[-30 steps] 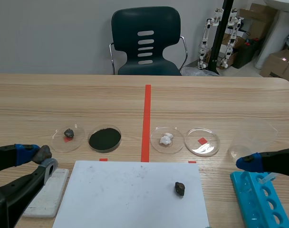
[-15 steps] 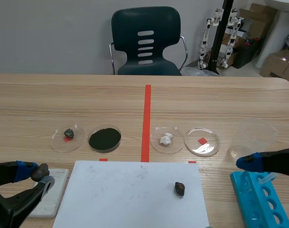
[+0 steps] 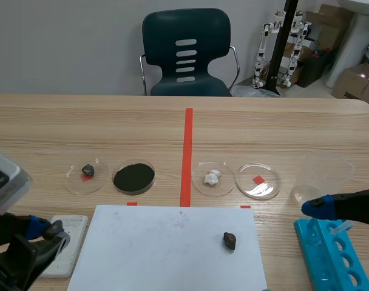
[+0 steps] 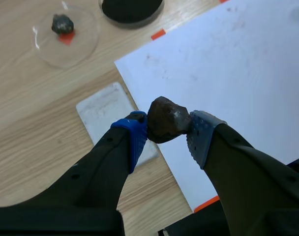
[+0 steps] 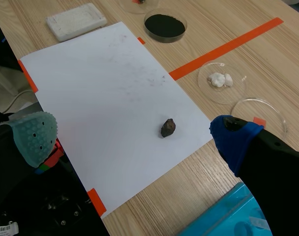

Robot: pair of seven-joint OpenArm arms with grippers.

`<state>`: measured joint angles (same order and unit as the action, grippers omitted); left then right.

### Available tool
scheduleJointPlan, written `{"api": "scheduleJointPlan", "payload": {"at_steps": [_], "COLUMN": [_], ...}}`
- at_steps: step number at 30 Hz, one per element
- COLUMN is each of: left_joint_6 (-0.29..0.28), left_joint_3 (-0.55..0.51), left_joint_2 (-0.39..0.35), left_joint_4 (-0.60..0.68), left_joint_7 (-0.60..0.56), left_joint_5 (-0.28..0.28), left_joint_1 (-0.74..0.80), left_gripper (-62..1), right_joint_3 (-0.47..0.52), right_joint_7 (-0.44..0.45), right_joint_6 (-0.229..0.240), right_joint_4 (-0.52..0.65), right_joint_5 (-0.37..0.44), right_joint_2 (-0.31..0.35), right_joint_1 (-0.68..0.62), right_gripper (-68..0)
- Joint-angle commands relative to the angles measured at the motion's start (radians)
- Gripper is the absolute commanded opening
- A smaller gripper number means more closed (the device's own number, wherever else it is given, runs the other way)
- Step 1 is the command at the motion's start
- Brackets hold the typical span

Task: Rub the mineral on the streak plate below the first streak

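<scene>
Lab: petri dishes (image 3: pixel 273 182), test-tube rack (image 3: pixel 331 257)

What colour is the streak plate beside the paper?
The rectangular streak plate is white; clearest in right wrist view.

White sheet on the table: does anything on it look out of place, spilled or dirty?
One small dark stone lies loose on the white sheet, while a grey stone and white lumps sit in dishes; one dish holds only a red mark. Faint grey smudges mark the sheet. Nothing is spilled.

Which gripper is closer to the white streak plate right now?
The left. The left gripper holds a dark mineral well above the streak plate; the right gripper sits open far across the paper, by the blue rack.
</scene>
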<state>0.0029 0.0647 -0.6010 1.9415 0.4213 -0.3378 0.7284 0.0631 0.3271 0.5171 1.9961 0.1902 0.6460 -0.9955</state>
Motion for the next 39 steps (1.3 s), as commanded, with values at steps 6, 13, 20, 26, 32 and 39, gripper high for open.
{"api": "scheduleJointPlan", "payload": {"at_steps": [6,13,20,26,32,39], "left_joint_6": [0.012,0.066,0.119,0.145,0.15,0.16], "left_joint_3": [0.013,0.013,0.013,0.013,0.013,0.015], "left_joint_2": [0.048,0.108,0.13,0.146,0.165,0.183], "left_joint_4": [-0.1,-0.164,-0.217,-0.268,-0.305,-0.354], "left_joint_7": [0.183,0.38,0.547,0.691,0.784,0.829], "left_joint_5": [-0.048,-0.146,-0.232,-0.231,-0.226,-0.215], "left_joint_1": [-0.128,-0.272,-0.402,-0.495,-0.55,-0.594], "left_gripper": [-46.8,-46.8,-46.8,-46.8,-46.8,-46.8], "right_joint_3": [0.001,0.001,0.001,0.001,0.001,0.001], "right_joint_7": [0.011,0.011,0.011,0.011,0.011,0.011], "right_joint_6": [0.0,0.0,0.0,0.0,0.0,0.0], "right_joint_4": [0.003,0.003,0.003,0.003,0.003,0.003], "right_joint_5": [0.011,0.011,0.011,0.011,0.011,0.011], "right_joint_2": [0.013,0.013,0.013,0.013,0.013,0.013], "right_joint_1": [0.001,0.001,0.001,0.001,0.001,0.001], "right_gripper": [0.4,0.4,0.4,0.4,0.4,0.4]}}
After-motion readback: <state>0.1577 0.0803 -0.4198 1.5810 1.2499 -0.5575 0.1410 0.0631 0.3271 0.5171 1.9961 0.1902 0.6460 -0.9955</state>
